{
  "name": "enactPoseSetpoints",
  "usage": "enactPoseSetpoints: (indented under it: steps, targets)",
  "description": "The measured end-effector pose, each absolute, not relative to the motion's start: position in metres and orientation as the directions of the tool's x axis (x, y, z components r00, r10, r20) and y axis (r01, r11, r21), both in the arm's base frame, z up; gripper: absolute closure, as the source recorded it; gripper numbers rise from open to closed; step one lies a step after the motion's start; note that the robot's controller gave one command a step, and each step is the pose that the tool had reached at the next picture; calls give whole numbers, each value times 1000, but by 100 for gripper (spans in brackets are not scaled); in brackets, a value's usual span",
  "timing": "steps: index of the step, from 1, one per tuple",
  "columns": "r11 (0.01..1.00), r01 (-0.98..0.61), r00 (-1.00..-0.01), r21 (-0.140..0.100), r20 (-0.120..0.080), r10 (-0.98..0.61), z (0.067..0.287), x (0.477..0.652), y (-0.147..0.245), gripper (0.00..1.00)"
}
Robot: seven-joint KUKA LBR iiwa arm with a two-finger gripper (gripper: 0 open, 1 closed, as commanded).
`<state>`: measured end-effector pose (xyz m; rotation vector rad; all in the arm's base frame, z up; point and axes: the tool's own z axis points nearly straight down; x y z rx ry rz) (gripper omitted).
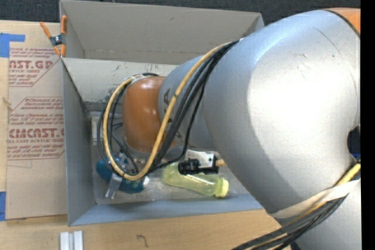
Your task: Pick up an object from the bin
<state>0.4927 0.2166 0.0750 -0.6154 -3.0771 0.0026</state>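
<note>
Grey sheet metal forms the bin (79, 143). Its sloping walls funnel the few loose things onto a small floor, which is probably why they lie close together by the near wall.

Take the pale yellow-green translucent plastic tube (196, 182) as the landmark. Farthest to its left lies a teal-blue rounded plastic thing (105, 170), and more blue shows on the tube's side of the hand. The hand (119, 180) is low in the bin, left of the tube and right against the blue thing. I judge the blue thing to be the likeliest pick.

Whether the hand is released or clenched I cannot tell, because the cable loop and the wrist cover it. Nothing can be seen gripped in it.

Up and to the left of the tube stands the robot's orange-brown wrist cover (140, 114), ringed by yellow and black cables (111, 120). Just above the tube, touching it or nearly so, lies a small black-and-white thing (199, 164). To the right of the tube the broad silver arm (293, 114) leans in steeply, which lets the wrist point down at the floor.
</note>
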Motion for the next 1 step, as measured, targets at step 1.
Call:
enactPoseSetpoints:
  steps: [1]
  targets:
    - [923,385,-923,-9,10,385,93,490,215,100]
